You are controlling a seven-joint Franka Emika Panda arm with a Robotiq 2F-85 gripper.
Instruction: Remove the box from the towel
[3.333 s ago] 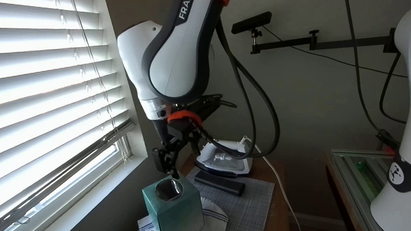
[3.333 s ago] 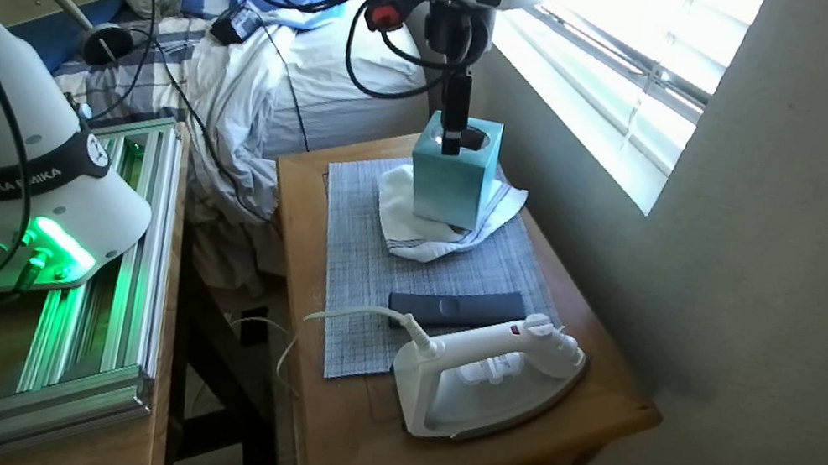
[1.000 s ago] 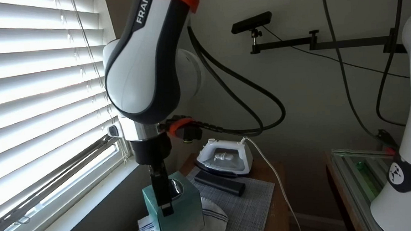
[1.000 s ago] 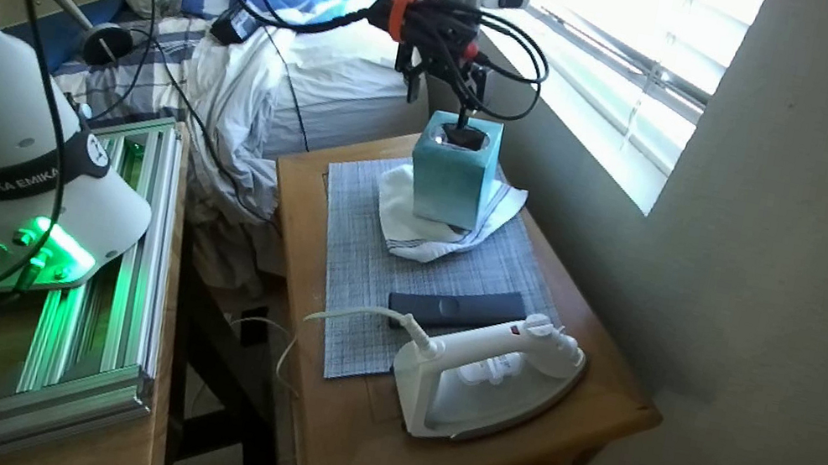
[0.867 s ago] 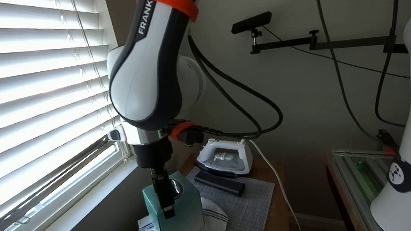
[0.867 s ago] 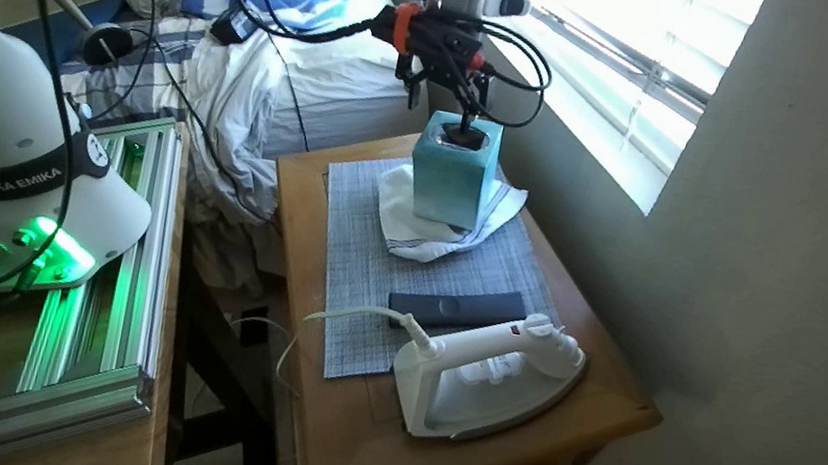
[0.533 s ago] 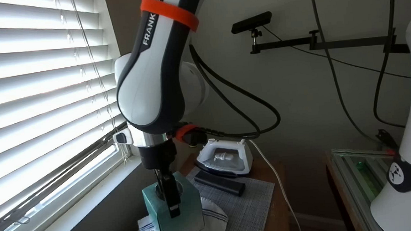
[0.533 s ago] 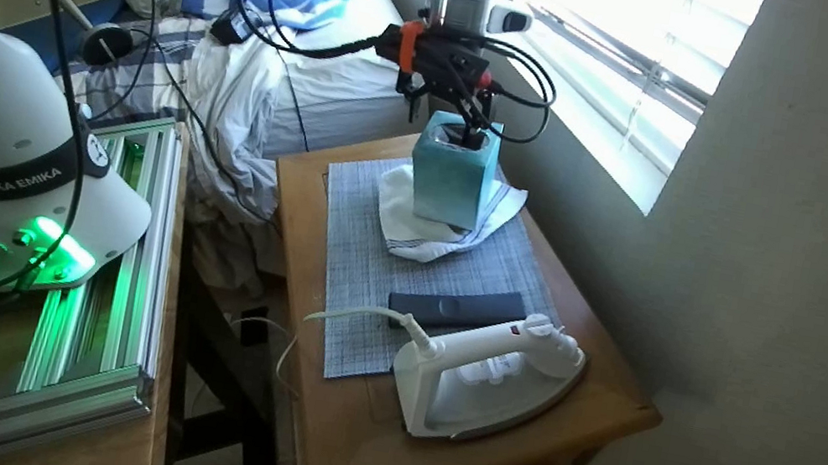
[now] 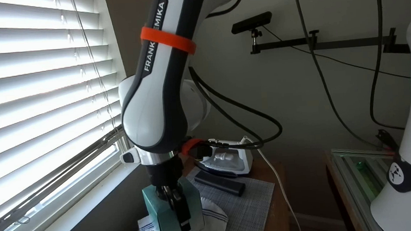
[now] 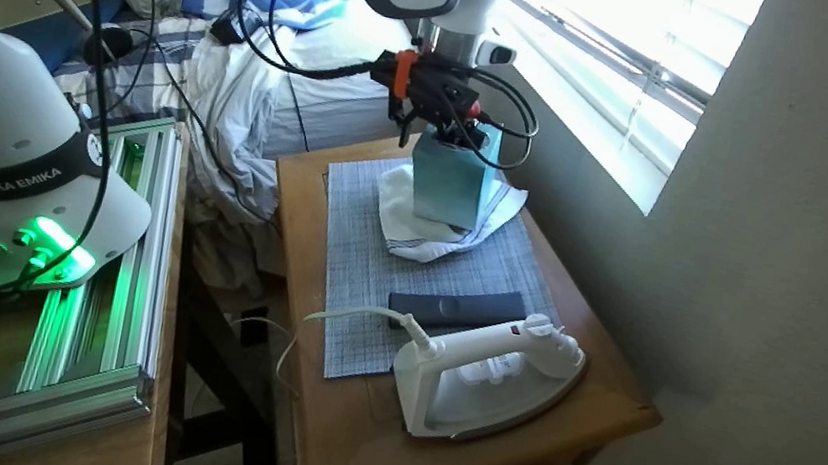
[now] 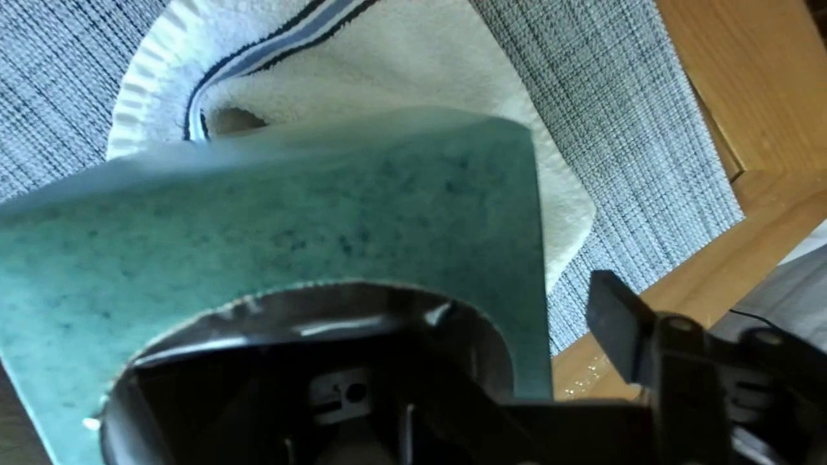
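The spread end effector (image 10: 433,134) has one finger (image 11: 620,329) outside the box (image 11: 310,239) at three o'clock in the wrist view, likely to pinch that side and free the towel (image 11: 413,71).

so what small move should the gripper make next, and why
I'd probably close the gripper on the edge of the tissue box before lifting. It looks open and astride that edge: the outer finger stands apart from the box's side, while the inner one seems to dip into the top opening, tip hidden. The box rests on the towel.
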